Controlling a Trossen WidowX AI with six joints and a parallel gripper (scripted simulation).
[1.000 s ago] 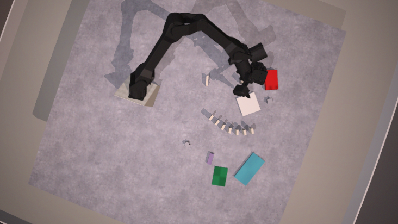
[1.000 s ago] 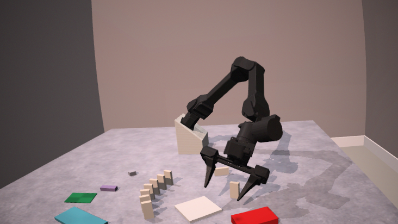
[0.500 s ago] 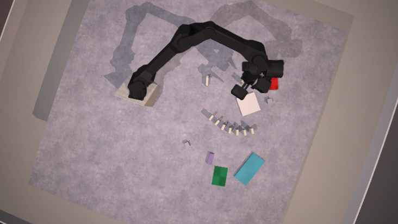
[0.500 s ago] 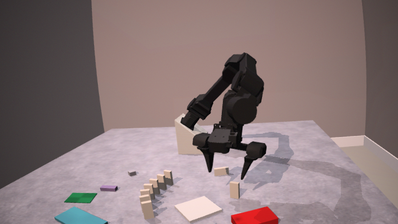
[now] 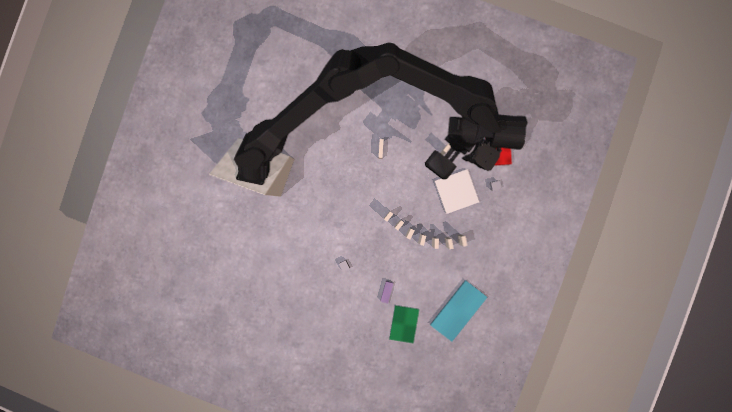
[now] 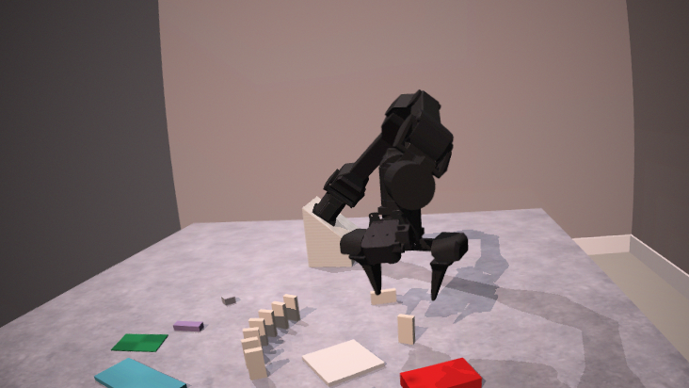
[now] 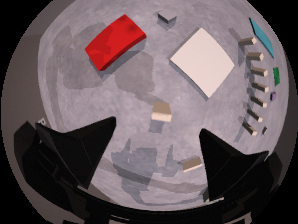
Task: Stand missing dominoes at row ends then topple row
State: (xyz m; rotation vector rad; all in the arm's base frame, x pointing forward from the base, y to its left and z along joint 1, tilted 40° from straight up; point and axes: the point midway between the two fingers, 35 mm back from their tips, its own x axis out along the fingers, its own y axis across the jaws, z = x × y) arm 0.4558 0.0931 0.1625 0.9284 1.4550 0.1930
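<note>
A curved row of several cream dominoes (image 5: 425, 231) stands on the grey table; it also shows in the exterior view (image 6: 267, 332) and at the right of the wrist view (image 7: 256, 86). One loose domino (image 6: 406, 329) stands alone by the white tile, partly hidden under my arm from above (image 5: 446, 149). A second loose domino (image 5: 380, 148) (image 6: 383, 296) lies flat farther back. My gripper (image 6: 406, 288) is open and empty. It hovers above the standing loose domino (image 7: 160, 111), fingers pointing down, one on each side.
A white tile (image 5: 456, 190) lies between the gripper and the row. A red block (image 5: 504, 156) sits partly under the wrist. Green (image 5: 404, 323) and teal (image 5: 458, 309) tiles, a purple block (image 5: 386, 291) and two small grey cubes (image 5: 344, 263) (image 5: 493, 183) lie around.
</note>
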